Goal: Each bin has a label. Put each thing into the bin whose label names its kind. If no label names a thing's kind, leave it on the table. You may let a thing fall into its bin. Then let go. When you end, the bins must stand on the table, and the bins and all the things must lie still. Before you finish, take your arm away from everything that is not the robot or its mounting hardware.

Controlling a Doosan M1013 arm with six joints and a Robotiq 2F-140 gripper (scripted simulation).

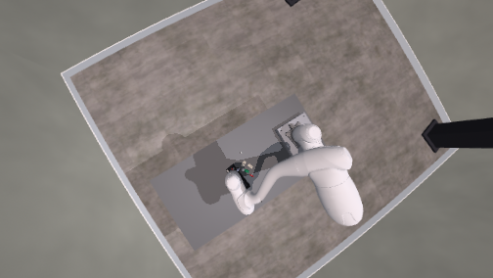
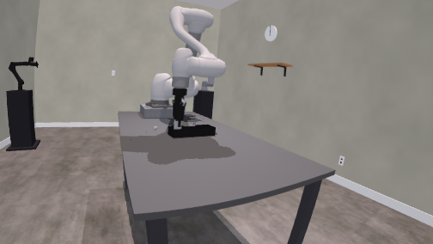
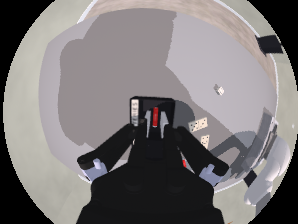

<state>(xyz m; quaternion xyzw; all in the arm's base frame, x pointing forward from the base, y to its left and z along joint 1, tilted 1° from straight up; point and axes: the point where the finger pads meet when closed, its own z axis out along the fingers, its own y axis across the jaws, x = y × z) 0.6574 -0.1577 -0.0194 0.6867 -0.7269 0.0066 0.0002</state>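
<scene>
A black bin block [image 2: 191, 130] stands on the grey table; it also shows in the overhead view [image 1: 241, 175]. My gripper [image 2: 177, 121] hangs with its fingers down at the block's left end. In the wrist view my gripper [image 3: 155, 117] is slightly open right above one bin compartment [image 3: 153, 115]. A thin red thing [image 3: 154, 117] stands between the fingertips, with a pale grey piece beside it. I cannot tell if the fingers still touch the red thing. Two beige things [image 3: 201, 131] lie on the table to the right of the bin.
A small white thing [image 3: 217, 88] [image 2: 155, 127] lies farther off on the table. Small green and red things [image 1: 249, 172] show beside the bin from above. The arm's base plate [image 2: 152, 111] sits at the table's far end. A black stand [image 2: 21, 118] is on the floor at left.
</scene>
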